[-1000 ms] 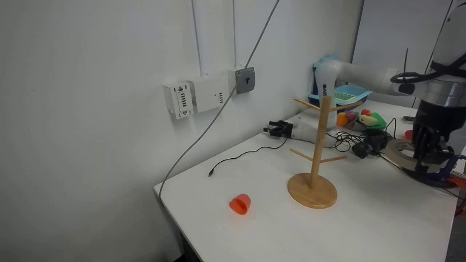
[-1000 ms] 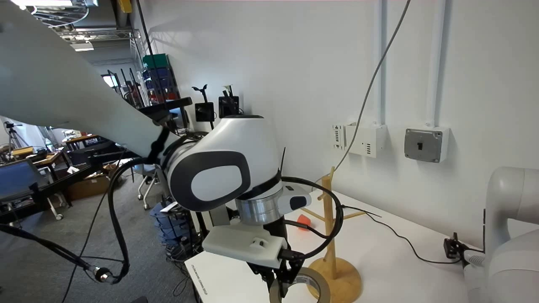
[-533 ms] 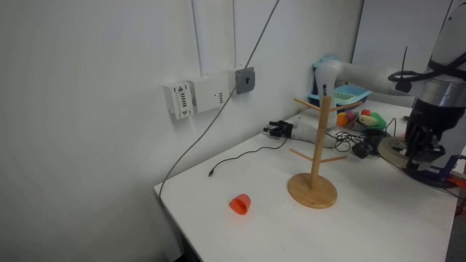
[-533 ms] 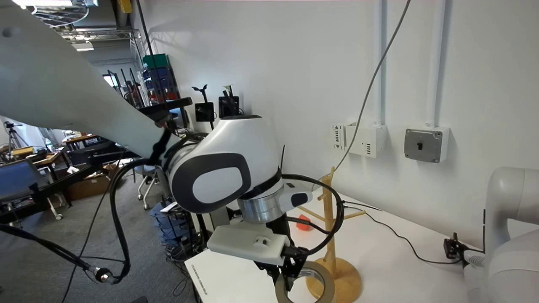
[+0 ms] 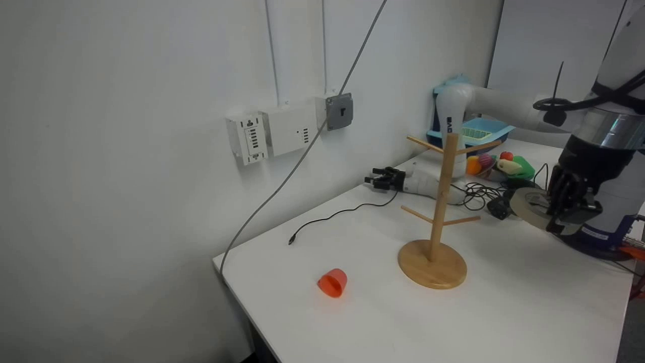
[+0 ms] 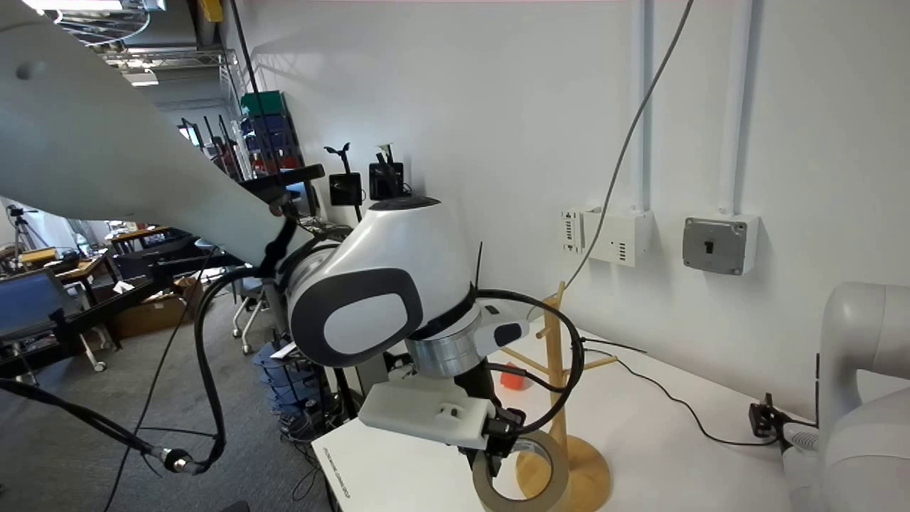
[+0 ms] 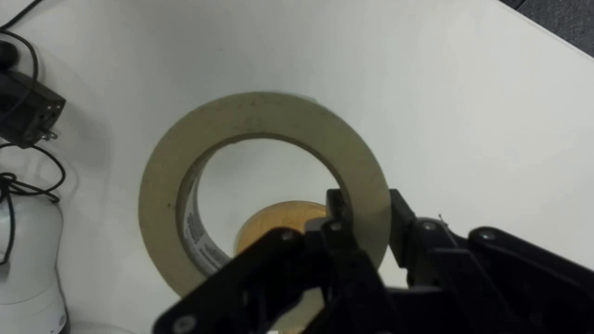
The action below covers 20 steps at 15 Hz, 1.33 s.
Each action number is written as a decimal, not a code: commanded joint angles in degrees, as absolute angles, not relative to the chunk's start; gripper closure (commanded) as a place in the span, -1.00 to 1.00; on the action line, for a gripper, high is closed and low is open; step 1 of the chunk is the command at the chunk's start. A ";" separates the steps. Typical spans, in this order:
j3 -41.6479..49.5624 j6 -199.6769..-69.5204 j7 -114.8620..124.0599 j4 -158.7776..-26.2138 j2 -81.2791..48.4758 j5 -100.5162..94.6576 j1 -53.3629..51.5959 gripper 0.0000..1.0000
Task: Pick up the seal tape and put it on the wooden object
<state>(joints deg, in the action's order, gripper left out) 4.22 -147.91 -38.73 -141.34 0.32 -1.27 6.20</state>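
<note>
looking across a white surface point(image 5: 373, 327), set along a pale wall point(image 5: 126, 201) with a grey switch box point(image 5: 339, 111) just past twelve o'clock in an exterior view. bearing, near four o'clock, the upright wooden object point(image 5: 443, 199) with round base and angled pegs; near six o'clock, an orange-red piece point(image 5: 339, 278), hollow, lying on its side; toward three o'clock, a brightly coloured heap point(image 5: 505, 165) of small things. backed, toward two o'clock, by a second white arm point(image 5: 453, 98). giving, in an exterior view, onto a blue chair point(image 6: 32, 304) near nine o'clock, grey floor point(image 6: 57, 480) toward eight, and a lit ceiling lamp point(image 6: 75, 4) at ten.

clamping, with the gripper point(image 7: 369, 208), on the band of the seal tape point(image 7: 260, 113) near three o'clock on the ring in the wrist view: one finger point(image 7: 335, 202) inside the hole, the other against the outer edge, with jaws parted only by the thickness between. holding the ring tilted and up off the surface, toward two o'clock from the foot of the wooden object in an exterior view, and apart from it there. showing, through the hole in the wrist view, part of that round wooden base toward six o'clock.
</note>
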 commanded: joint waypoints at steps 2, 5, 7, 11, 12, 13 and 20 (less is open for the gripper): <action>4.09 -149.80 -47.40 -141.86 0.44 9.24 5.14 0.88; 3.84 -150.16 -50.88 -141.77 0.26 14.22 4.90 0.88; 3.82 -151.03 -52.16 -141.80 0.17 16.39 4.77 0.88; 3.80 -152.80 -52.83 -141.86 0.05 18.00 4.78 0.88; 3.78 -153.31 -52.81 -141.89 0.01 18.29 4.77 0.88; 3.75 -153.51 -52.91 -141.89 0.00 18.73 4.75 0.88; 3.83 -151.99 -50.29 -141.35 -0.28 17.64 4.88 0.51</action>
<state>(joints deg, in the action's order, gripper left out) 3.63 -152.09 -50.50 -141.38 -0.34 17.80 5.10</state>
